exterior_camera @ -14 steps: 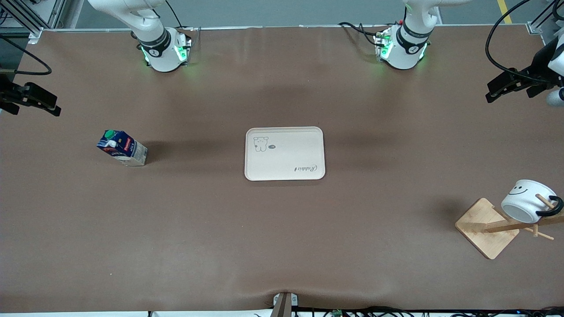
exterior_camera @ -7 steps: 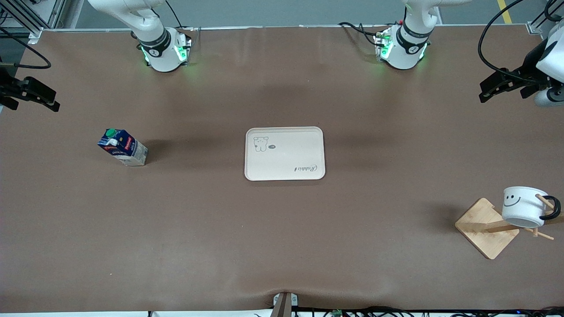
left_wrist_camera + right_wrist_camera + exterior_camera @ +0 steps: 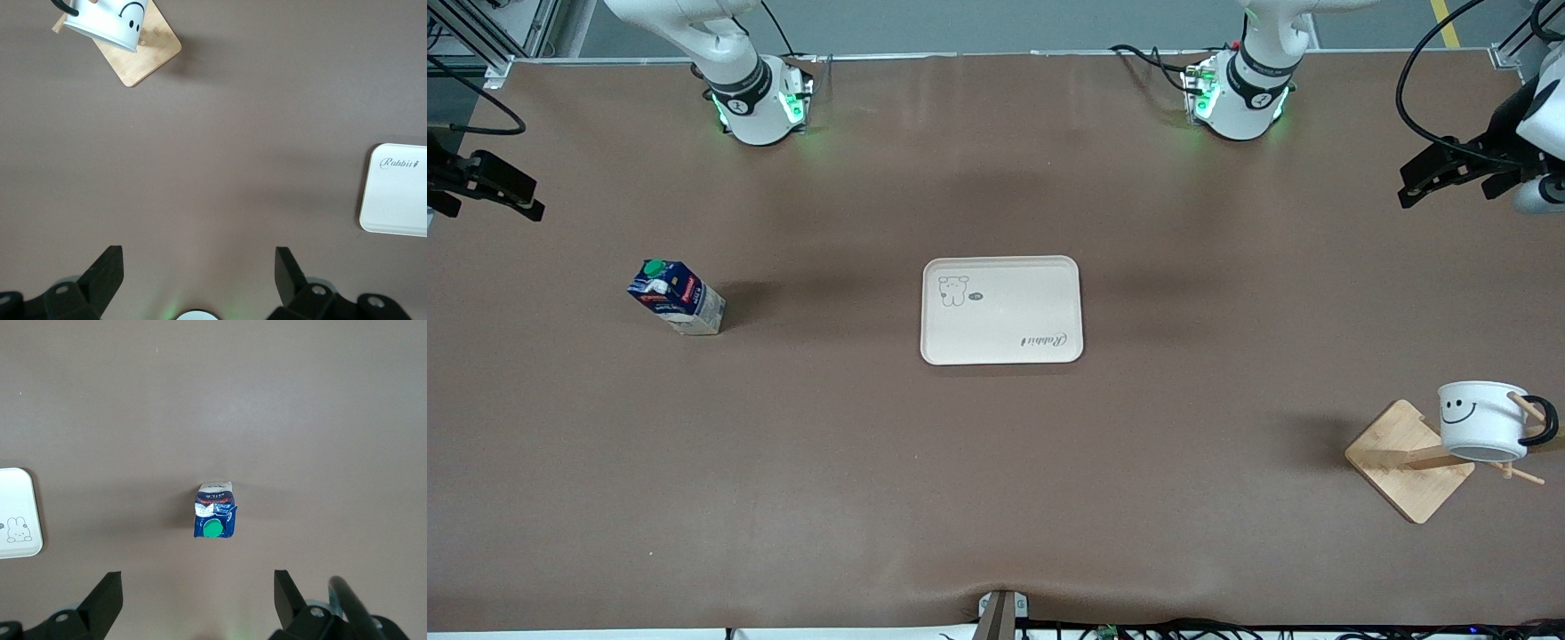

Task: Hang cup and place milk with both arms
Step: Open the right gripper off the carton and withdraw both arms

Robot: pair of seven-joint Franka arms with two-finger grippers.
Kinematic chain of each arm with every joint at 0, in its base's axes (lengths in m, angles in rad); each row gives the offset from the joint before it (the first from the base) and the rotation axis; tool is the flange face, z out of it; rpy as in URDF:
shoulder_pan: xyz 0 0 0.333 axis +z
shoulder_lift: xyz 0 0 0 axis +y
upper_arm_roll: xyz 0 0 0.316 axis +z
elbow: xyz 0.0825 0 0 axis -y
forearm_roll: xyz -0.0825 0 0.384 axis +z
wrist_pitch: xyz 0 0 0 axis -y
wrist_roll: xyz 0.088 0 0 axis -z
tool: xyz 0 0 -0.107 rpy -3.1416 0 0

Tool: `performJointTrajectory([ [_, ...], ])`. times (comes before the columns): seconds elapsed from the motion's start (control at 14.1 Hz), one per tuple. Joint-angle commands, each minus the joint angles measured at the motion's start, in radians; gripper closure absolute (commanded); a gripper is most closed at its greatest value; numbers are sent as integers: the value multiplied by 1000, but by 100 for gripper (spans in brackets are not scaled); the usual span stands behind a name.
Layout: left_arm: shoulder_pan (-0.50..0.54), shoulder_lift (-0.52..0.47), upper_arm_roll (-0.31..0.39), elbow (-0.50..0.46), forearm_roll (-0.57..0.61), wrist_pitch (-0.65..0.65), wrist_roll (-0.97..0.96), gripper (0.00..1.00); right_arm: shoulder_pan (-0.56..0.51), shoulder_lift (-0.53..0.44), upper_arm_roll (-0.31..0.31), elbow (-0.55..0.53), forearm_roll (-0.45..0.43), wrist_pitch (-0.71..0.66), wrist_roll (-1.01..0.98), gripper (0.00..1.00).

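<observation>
The white smiley cup point(image 3: 1483, 420) hangs by its black handle on a peg of a wooden rack point(image 3: 1400, 462) at the left arm's end of the table; it also shows in the left wrist view point(image 3: 107, 27). The blue milk carton point(image 3: 676, 296) with a green cap stands on the table toward the right arm's end, apart from the tray; it also shows in the right wrist view point(image 3: 214, 519). My left gripper point(image 3: 1409, 182) point(image 3: 199, 267) is open and empty, high over the table. My right gripper point(image 3: 535, 201) point(image 3: 199, 590) is open and empty, over the table edge.
A pale tray point(image 3: 1001, 309) with a rabbit print lies at the table's middle; its edge shows in the left wrist view point(image 3: 397, 193) and in the right wrist view point(image 3: 17, 513). The arm bases stand along the table's farthest edge.
The cup has swung on its peg from tilted to level. The right gripper has drawn away from the milk toward the table's edge. The left gripper has shifted only slightly.
</observation>
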Motion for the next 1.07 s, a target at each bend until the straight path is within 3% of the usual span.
performJointTrajectory([
  [0.0, 5, 2, -5, 21, 21, -7, 9, 0, -37, -12, 2, 37, -4, -4, 6, 0],
  [0.99, 7, 1, -5, 24, 20, -27, 10, 0, -82, -14, -1, 46, 28, -20, 0, 0],
])
